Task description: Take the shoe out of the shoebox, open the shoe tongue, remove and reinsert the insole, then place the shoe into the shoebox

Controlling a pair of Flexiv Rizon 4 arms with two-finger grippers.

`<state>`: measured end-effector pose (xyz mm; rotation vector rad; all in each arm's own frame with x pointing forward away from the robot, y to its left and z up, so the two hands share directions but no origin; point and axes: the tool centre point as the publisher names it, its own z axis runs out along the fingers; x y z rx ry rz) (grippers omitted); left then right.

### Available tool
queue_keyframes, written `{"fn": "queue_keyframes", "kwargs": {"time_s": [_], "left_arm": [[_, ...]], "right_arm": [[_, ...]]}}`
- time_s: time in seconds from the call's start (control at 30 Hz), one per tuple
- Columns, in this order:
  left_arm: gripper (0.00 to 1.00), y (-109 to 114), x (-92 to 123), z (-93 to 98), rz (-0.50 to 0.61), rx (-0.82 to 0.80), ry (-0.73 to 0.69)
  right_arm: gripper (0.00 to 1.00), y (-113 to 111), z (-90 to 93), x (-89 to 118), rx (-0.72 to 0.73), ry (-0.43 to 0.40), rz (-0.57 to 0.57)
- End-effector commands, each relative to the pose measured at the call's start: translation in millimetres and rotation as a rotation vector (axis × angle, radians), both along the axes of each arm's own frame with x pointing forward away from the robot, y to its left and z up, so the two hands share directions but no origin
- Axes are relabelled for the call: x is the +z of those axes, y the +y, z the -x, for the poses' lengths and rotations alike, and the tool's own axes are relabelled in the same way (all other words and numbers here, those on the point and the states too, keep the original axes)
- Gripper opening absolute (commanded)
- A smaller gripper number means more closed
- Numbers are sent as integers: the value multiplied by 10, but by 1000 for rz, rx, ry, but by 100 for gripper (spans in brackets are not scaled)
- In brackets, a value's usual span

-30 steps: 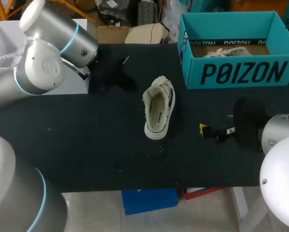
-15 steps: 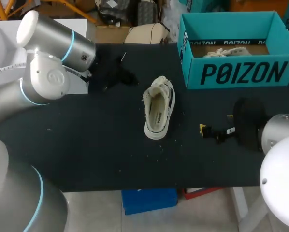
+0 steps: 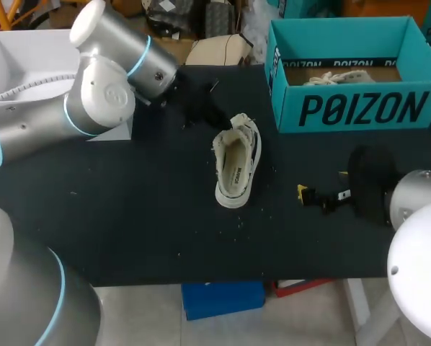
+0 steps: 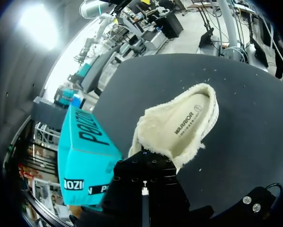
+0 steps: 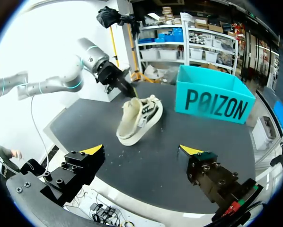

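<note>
Well, the shoe is already out of the box and stands on its sole on the worktop, its opening facing up. The box stands well off past the shoe, on my right side.

My left jaws hang just beside the shoe's far end, the laced end as far as I can judge. They are shut together. My right jaws stand wide apart with nothing between them, well off to the other side of the shoe.

I judge the shoe light and soft: a cloth upper that gives under a pinch, with a stiffer rubber sole below. With so little weight it would likely slide or roll if only one side pushes, so I would have one pair of jaws pin the sole or heel rim.

I cannot make out the tongue plainly; it should be thin and floppy, best nipped at its free edge. The insole looks fuzzy and pliant, likely to bend rather than lift flat, so I would take its heel end.
</note>
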<state>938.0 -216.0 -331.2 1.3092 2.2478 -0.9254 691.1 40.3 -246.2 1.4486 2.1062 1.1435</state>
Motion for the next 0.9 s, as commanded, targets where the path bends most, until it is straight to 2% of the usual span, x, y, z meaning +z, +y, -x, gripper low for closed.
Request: {"fn": "queue_keyframes", "kwargs": {"time_s": [0.03,0.17,0.27,0.47,0.7,0.73,0.77,0.8,0.87,0.9], "left_arm": [[0,-42,-107,178,-16,-23,10],[0,34,-215,389,-32,-40,42],[0,92,-187,508,-40,-52,42],[0,248,196,645,-72,-72,-19],[0,488,459,753,-156,-76,-20],[5,518,478,766,-180,-75,-5],[15,555,490,783,-213,-73,19],[19,594,498,797,-240,-63,42],[40,676,518,817,-306,-33,68],[78,717,520,827,-332,-18,79]], "right_arm": [[100,16,11,-20,-5,-5,0],[100,16,11,-20,-5,-5,0],[100,16,11,-20,-5,-5,0],[100,16,11,-20,-5,-5,0],[100,16,11,-20,-5,-5,0],[100,16,11,-20,-5,-5,0],[100,16,11,-20,-5,-5,0],[100,16,11,-20,-5,-5,0],[100,16,11,-20,-5,-5,0],[100,16,11,-20,-5,-5,0]]}}
